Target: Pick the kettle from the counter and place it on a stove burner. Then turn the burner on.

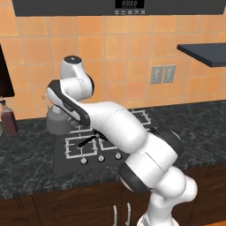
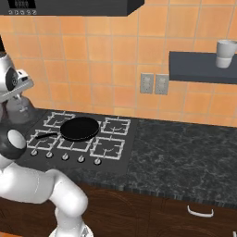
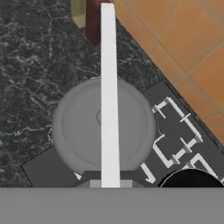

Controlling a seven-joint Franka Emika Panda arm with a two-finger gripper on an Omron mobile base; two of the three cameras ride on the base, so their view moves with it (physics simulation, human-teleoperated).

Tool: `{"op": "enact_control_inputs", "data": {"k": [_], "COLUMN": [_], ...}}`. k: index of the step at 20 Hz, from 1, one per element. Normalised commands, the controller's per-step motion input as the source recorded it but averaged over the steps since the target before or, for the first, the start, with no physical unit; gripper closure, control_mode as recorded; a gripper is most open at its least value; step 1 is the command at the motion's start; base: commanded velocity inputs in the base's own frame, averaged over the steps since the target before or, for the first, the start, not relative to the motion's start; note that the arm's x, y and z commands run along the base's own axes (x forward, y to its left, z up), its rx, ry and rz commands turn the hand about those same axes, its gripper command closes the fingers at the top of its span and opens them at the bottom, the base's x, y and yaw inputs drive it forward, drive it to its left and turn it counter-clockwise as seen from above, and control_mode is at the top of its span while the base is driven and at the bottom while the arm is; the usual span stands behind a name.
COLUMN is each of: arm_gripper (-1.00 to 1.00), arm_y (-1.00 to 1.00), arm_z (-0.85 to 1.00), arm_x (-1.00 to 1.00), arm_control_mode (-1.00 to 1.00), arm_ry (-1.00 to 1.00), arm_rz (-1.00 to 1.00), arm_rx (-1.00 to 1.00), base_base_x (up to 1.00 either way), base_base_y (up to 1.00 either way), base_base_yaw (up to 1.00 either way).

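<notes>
Grey kettle (image 3: pixel 83 127) hangs by its handle, probably gripped; jaws hidden, cannot tell. Centre over stove burner (image 3: pixel 177 131) before lowering.

Kitchen: black cooktop (image 2: pixel 78 134), tiled wall (image 2: pixel 115 60), stone counter (image 2: pixel 185 152).

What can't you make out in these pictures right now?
- Claw: in the hand view its fingertips lie under the bottom band, so whether it grips the kettle is unclear.
- Kettle's spout: hidden by the arm in the left base view.
- Back-left stove burner: partly covered by the kettle.
- Cooktop knobs: markings too small.
</notes>
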Motion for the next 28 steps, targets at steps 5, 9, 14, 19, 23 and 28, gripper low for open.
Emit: {"op": "enact_control_inputs", "data": {"k": [5, 9, 14, 19, 23, 28], "arm_gripper": [1.00, 1.00, 1.00, 1.00, 1.00, 1.00], "arm_y": [-0.52, -0.29, -0.21, -0.32, -0.15, -0.05], "arm_z": [-0.08, -0.16, -0.04, -0.03, -0.10, -0.24], "arm_x": [0.10, 0.06, 0.47, 0.25, 0.24, 0.36], "arm_control_mode": [-1.00, -1.00, -1.00, -1.00, -1.00, -1.00], "arm_ry": [0.02, -0.05, 0.07, 0.04, 0.00, 0.00], "arm_rz": [-0.20, -0.14, -0.13, -0.05, -0.06, -0.07], "arm_rx": [0.02, 0.05, 0.00, 0.00, 0.00, 0.00], "base_base_x": [0.00, 0.00, 0.00, 0.00, 0.00, 0.00], "base_base_y": [0.00, 0.00, 0.00, 0.00, 0.00, 0.00], "base_base_yaw": [0.00, 0.00, 0.00, 0.00, 0.00, 0.00]}}
